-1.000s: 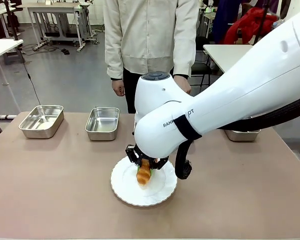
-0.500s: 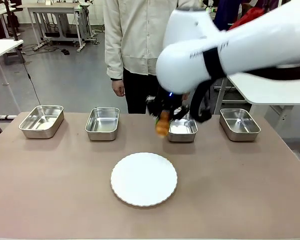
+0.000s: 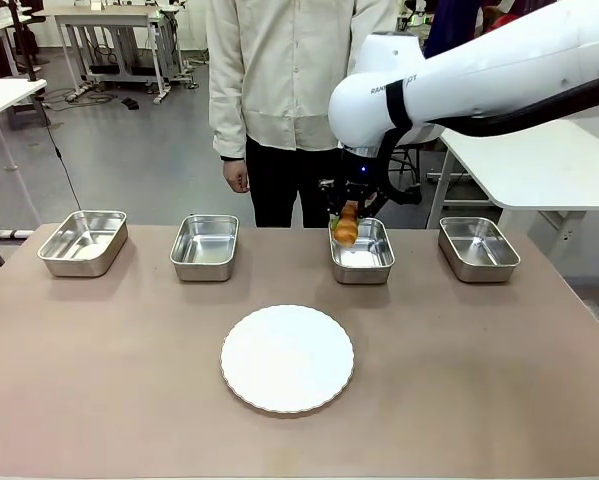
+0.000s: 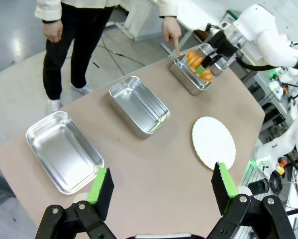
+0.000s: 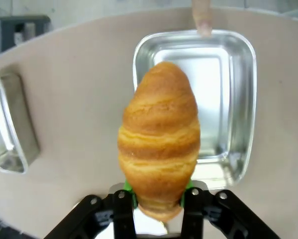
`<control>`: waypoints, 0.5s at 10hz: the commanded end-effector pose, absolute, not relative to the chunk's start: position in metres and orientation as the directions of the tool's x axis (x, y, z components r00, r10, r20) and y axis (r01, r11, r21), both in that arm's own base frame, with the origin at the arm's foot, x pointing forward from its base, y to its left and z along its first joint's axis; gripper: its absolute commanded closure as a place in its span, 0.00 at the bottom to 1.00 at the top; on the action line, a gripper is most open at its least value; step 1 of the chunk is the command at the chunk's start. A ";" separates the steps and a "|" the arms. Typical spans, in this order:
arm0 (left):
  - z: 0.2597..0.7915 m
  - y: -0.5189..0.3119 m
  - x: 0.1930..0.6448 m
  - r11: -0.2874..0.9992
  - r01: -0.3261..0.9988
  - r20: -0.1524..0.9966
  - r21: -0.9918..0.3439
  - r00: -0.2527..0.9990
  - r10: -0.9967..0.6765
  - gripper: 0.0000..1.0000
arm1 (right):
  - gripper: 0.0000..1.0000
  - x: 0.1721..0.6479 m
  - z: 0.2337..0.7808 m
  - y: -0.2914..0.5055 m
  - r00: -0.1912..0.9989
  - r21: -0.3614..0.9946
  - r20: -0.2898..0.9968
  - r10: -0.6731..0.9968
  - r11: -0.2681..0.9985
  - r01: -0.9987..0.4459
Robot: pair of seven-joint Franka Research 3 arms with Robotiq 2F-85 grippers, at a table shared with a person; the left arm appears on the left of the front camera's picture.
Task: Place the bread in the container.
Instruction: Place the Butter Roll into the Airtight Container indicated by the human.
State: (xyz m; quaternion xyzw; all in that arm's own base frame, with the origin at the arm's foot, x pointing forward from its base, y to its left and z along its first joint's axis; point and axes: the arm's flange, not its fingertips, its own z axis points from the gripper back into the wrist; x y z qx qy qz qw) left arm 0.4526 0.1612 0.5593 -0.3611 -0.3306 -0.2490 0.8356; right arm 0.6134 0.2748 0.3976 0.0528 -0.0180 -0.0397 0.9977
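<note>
We have the croissant-shaped roll (image 3: 346, 226) pinched between the narrow fingers of our right gripper (image 3: 346, 212), hanging point-down above the steel pan (image 3: 362, 262) that sits third from the left in the row of four. In the right wrist view the roll (image 5: 159, 143) stands upright out of the green pads, and the pan (image 5: 241, 114) lies beyond it, its open floor showing mostly to one side of the roll rather than squarely behind it. A person's fingertip (image 5: 202, 17) points at the pan's far rim, which we take as the cue for which pan to use.

To do this step well, we judge that the roll should first be centred over the pan's floor, since it seems to hang nearer one long rim than the middle. Then we should lower until its tip is close to the bottom before letting go, so it tips over inside instead of bouncing off the rolled rim. We also want to stay clear of the pointing finger.

Our left gripper (image 4: 161, 186) hovers high over the near-left part of the table (image 4: 153, 164), its fingers spread wide and empty, well apart from the white plate (image 3: 287, 358).
</note>
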 end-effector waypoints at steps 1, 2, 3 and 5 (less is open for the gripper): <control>0.562 0.160 0.451 0.609 0.660 0.735 -0.440 0.654 -0.178 0.00 | 0.62 0.628 0.403 0.273 0.998 0.098 -0.019 -0.057 0.993 0.059; 0.562 0.160 0.451 0.609 0.660 0.735 -0.440 0.654 -0.178 0.00 | 0.62 0.630 0.399 0.269 0.998 0.087 -0.023 -0.064 0.994 0.066; 0.562 0.160 0.451 0.609 0.660 0.735 -0.440 0.654 -0.178 0.00 | 0.62 0.630 0.399 0.265 0.996 0.074 -0.031 -0.085 0.993 0.087; 0.562 0.160 0.451 0.609 0.660 0.735 -0.440 0.654 -0.178 0.00 | 0.58 0.634 0.393 0.259 0.991 0.072 -0.059 -0.117 0.990 0.121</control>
